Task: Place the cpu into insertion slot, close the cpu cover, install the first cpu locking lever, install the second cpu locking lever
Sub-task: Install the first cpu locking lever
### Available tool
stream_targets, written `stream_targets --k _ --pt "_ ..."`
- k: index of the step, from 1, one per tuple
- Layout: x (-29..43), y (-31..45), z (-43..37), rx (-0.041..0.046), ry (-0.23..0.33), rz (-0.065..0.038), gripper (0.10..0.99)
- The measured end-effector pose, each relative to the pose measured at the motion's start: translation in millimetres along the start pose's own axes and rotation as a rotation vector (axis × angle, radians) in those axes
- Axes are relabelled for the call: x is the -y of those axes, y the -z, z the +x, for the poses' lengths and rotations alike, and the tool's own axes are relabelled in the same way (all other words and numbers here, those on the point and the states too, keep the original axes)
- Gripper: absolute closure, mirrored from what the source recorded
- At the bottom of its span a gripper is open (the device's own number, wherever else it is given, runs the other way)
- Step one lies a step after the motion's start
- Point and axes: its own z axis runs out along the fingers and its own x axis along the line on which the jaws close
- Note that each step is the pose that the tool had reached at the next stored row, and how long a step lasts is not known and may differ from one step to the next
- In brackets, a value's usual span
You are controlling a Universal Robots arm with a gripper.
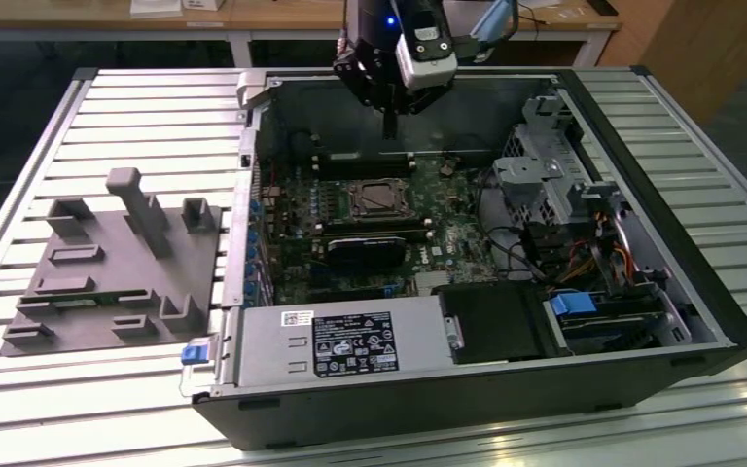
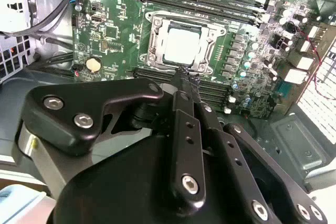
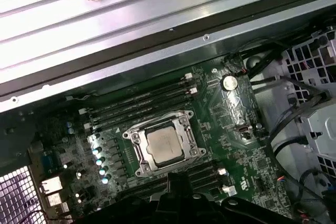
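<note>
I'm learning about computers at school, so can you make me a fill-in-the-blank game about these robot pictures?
1. The cpu lies flat on the ___ motherboard.
2. The silver cpu cover frames the cpu on all ___ sides.
3. In the exterior view, the gripper hangs ___ the open computer case.
4. The grey fixture stands to the exterior view's ___ of the case.
Missing words: green; four; above; left.
</note>
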Motion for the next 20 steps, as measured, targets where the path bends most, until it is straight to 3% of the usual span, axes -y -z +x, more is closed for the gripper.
stream_targets --k 20 --pt "0.7 -17.8 0.6 0.0 0.0 0.0 0.984"
